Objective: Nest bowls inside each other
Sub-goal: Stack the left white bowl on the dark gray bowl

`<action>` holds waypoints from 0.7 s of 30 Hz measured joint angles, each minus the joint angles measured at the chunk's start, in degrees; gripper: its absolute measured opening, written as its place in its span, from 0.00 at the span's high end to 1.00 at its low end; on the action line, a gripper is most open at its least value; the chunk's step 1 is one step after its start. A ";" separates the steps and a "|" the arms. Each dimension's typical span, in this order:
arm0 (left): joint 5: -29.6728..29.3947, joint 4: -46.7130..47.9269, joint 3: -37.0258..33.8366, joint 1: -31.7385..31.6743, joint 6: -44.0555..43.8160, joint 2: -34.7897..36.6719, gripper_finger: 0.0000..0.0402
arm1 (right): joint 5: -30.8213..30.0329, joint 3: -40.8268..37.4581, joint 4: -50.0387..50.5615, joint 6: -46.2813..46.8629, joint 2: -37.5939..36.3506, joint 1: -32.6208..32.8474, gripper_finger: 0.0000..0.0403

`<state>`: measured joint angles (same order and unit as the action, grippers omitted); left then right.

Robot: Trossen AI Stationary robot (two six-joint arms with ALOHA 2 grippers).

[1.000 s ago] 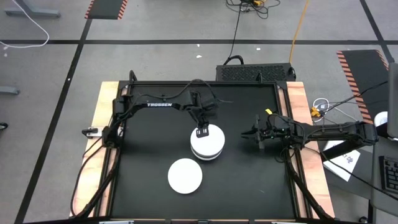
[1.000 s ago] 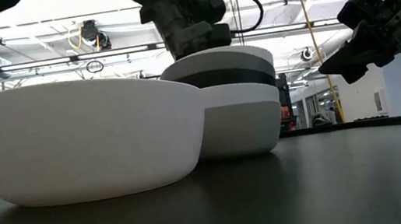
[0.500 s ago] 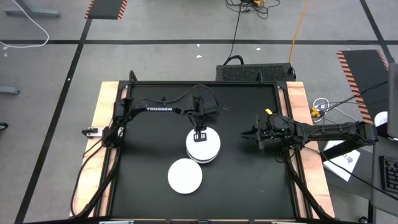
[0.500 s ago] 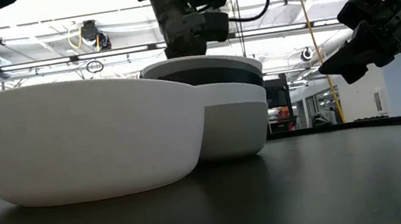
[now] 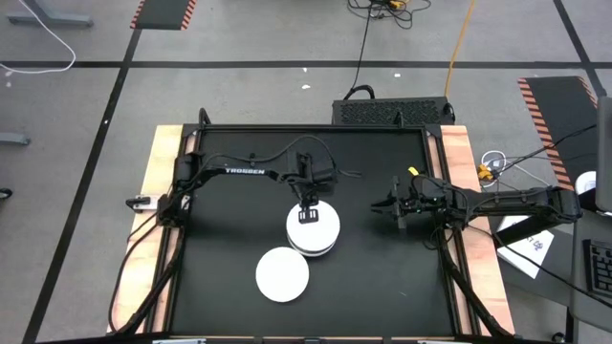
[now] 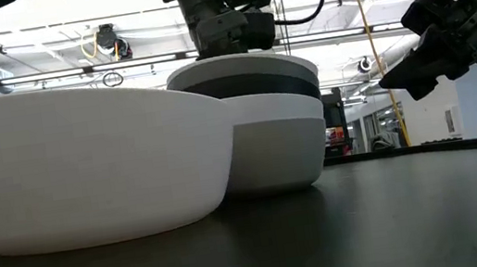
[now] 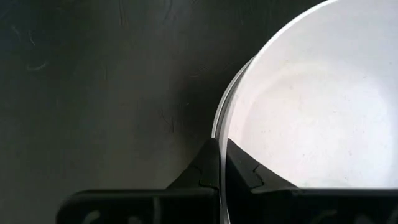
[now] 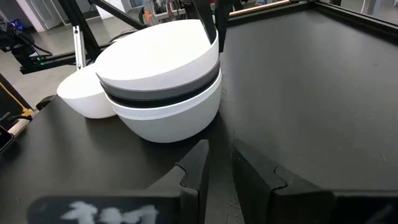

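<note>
On the near left of the black table (image 5: 220, 258) sits a lone white bowl (image 5: 282, 274), touching or just beside the nested stack (image 5: 313, 229), which rests near the table's middle and shows white, grey and dark rims. The left gripper (image 5: 308, 214) pinches the far rim of the stack's top white bowl (image 7: 311, 118), one finger inside and one outside. The risk I see: dragging by a single rim could tip the top bowl out of its seat, or shove the lone bowl toward the near edge. To the right, well apart, the right gripper (image 5: 399, 212) hovers above the table, fingers slightly parted on nothing.
</note>
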<state>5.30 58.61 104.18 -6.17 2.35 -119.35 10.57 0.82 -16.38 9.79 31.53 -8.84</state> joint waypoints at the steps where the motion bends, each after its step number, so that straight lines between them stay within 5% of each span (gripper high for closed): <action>1: 0.22 0.00 0.00 0.00 0.01 0.00 1.00 | 0.00 0.00 0.00 0.00 0.00 0.00 0.85; 7: 1.05 -0.63 -0.07 0.04 0.19 -0.04 0.93 | 0.00 0.00 0.00 0.02 0.00 0.00 0.85; 21: 1.89 -2.34 0.61 2.19 3.36 0.87 0.45 | 0.00 0.00 0.00 0.02 0.00 0.00 0.85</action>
<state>7.20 56.27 104.79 -3.99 5.71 -118.48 10.57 0.82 -16.38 9.80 31.53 -8.84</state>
